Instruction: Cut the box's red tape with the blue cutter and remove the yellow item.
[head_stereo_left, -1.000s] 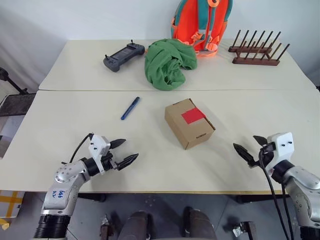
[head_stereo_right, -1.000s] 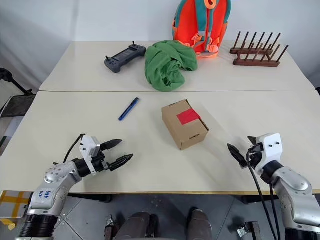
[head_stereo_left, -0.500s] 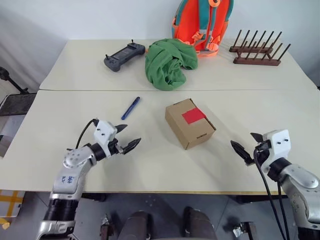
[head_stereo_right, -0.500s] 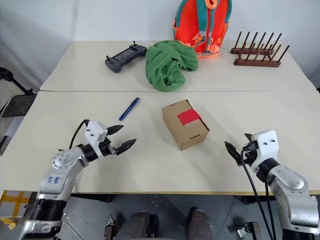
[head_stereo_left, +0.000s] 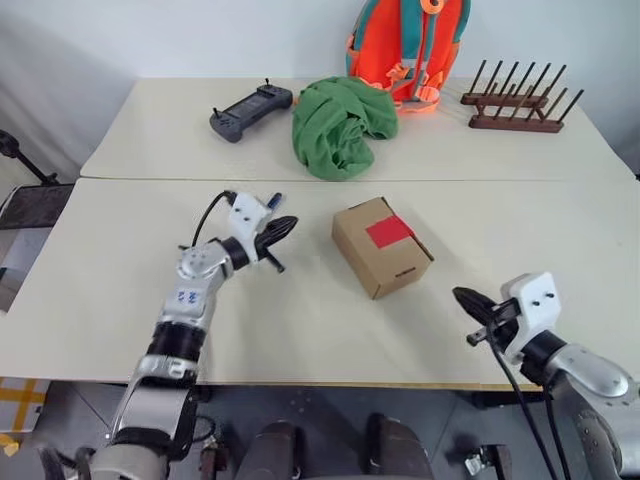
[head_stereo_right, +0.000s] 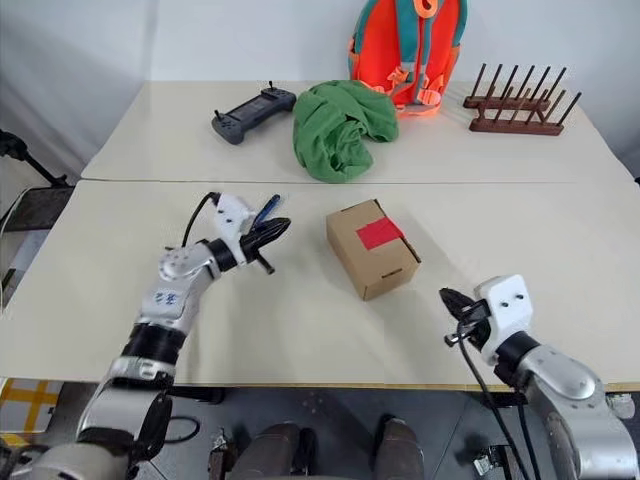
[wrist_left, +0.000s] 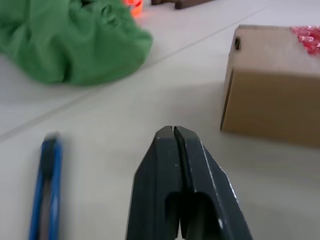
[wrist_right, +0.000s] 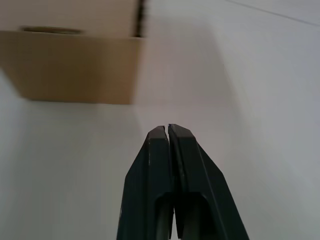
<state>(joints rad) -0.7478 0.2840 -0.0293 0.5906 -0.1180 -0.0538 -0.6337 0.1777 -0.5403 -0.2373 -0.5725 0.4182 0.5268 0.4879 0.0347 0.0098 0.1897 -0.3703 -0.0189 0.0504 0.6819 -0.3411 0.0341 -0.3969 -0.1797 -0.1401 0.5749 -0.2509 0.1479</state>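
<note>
The box (head_stereo_left: 382, 247), a small brown carton, lies closed in the middle of the near table with the red tape (head_stereo_left: 388, 232) patch on its top. The blue cutter (wrist_left: 47, 185) lies flat on the table left of the box. My left gripper (head_stereo_left: 289, 222) hovers right beside the cutter, between it and the box, shut with nothing in it; the left wrist view shows its fingers (wrist_left: 173, 150) pressed together. My right gripper (head_stereo_left: 460, 297) is also shut and empty, near the table's front edge, pointing at the box's near side (wrist_right: 70, 65). The yellow item is visible on the floor at the left.
On the far table lie a green cloth (head_stereo_left: 340, 125), a dark grey controller (head_stereo_left: 250, 98), an orange backpack (head_stereo_left: 405, 45) and a wooden peg rack (head_stereo_left: 515, 100). A seam (head_stereo_left: 500, 181) runs between the two tables.
My left arm has reached forward and right from the table's front edge to the cutter, and its fingers have closed. The right gripper has closed too and drifted left.
</note>
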